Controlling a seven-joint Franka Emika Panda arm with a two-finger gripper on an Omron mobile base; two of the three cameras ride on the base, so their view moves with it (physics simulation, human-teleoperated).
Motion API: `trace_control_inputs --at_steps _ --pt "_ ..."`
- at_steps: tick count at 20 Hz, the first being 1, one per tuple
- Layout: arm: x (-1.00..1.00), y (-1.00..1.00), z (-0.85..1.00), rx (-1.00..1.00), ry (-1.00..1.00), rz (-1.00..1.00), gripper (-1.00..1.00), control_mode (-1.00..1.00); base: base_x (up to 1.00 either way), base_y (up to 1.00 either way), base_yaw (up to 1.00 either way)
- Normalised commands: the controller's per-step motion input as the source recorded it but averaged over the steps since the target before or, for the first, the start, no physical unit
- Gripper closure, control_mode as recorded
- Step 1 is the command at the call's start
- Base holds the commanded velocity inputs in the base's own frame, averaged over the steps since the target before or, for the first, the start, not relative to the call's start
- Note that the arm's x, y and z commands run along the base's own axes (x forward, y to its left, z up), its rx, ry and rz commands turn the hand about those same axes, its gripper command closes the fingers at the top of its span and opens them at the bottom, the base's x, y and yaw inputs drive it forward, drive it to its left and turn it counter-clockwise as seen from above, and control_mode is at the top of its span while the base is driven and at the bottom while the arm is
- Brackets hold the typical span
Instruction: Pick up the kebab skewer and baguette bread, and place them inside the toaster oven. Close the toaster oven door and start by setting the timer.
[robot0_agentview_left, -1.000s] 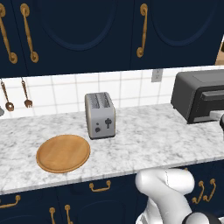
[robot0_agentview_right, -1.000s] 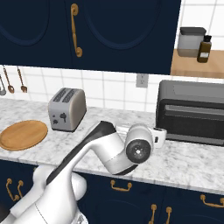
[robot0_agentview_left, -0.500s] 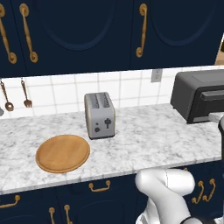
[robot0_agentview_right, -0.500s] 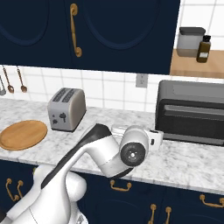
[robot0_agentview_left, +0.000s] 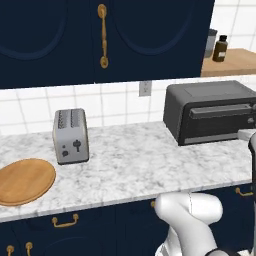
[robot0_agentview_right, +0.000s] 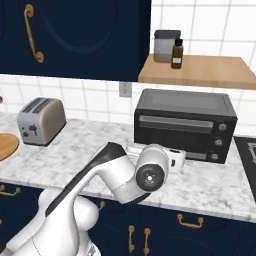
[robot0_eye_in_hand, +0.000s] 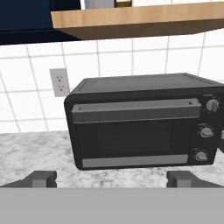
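1. My fingers (robot0_eye_in_hand: 112, 178) are spread wide with nothing between them — the two dark tips sit low at either side of the hand view, over the marble table (robot0_eye_in_hand: 26, 148).
2. Straight ahead of them stands the toaster oven (robot0_eye_in_hand: 140, 122), well apart from the tips, its front facing me.
3. The toaster oven door (robot0_eye_in_hand: 131, 135) is shut, its bar handle (robot0_eye_in_hand: 135, 109) running along the top edge; three knobs (robot0_eye_in_hand: 205, 131) stack in a column at its right.
4. From the right base view my arm (robot0_agentview_right: 135, 170) reaches across the near edge of the table toward the oven.
5. Above the oven is a wooden shelf (robot0_agentview_right: 200, 70) carrying a grey canister (robot0_agentview_right: 166, 46) and a small dark bottle (robot0_agentview_right: 177, 54).
6. Far to the left — seen from the left base view — a silver two-slot toaster (robot0_agentview_left: 71, 136) stands upright, and a round wooden plate (robot0_agentview_left: 24, 181) lies near the table's front edge.
7. A wall socket (robot0_eye_in_hand: 60, 82) sits on the white tiles left of the oven.
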Motion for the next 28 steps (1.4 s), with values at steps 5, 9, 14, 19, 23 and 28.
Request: trace_control_inputs --at_steps 5,9,14,19,23,28 --pt "0.00 0.00 0.00 0.00 0.00 0.00 -1.00 1.00 0.00 -0.51 -0.05" --pt "0.00 0.00 0.00 0.00 0.00 0.00 -1.00 1.00 0.00 -0.40 -0.01" --pt "0.00 0.00 0.00 0.00 0.00 0.00 -1.00 1.00 0.09 -0.18 -0.05" --pt "0.00 0.00 0.00 0.00 0.00 0.00 -1.00 1.00 0.31 0.00 -0.02" --pt "0.00 0.00 0.00 0.00 0.00 0.00 -1.00 1.00 0.46 0.00 0.00" --pt "0.00 0.00 -0.01 0.00 0.00 0.00 -1.00 -1.00 0.09 0.00 0.00"
